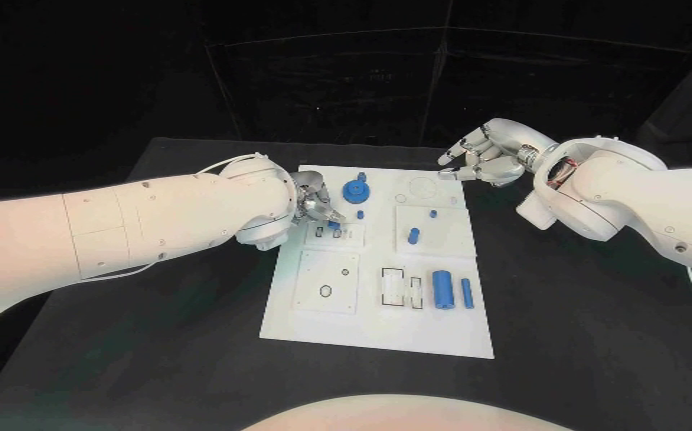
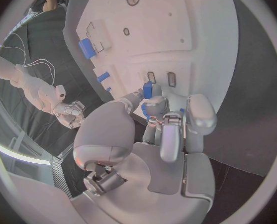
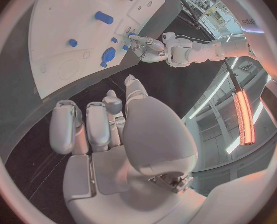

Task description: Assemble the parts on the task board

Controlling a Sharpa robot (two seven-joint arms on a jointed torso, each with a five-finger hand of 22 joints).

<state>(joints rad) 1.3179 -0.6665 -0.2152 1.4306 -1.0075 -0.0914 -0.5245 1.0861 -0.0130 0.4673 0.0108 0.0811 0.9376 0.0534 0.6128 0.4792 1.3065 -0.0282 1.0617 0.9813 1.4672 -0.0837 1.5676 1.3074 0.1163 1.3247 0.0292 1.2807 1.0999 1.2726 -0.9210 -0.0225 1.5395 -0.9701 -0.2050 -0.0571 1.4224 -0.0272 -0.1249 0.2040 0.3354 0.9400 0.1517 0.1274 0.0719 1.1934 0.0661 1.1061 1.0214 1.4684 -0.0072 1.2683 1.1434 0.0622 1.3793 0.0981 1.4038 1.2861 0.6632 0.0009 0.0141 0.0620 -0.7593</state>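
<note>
Black table (image 1: pixel 173 281) bore the task board (image 1: pixel 378 336), where the left hand (image 1: pixel 313 209) pinched 1 small blue part (image 2: pixel 147 89) upright above 2 slots (image 2: pixel 160 78), while the right hand (image 1: pixel 490 154) hovered unclenched over its far right corner

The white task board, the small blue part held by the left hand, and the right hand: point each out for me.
white task board (image 1: pixel 378 336): head view, bare near edge.
small blue part (image 2: pixel 147 89): left wrist view, its body above the fingers.
right hand (image 1: pixel 488 156): head view, middle of the hand.
</note>
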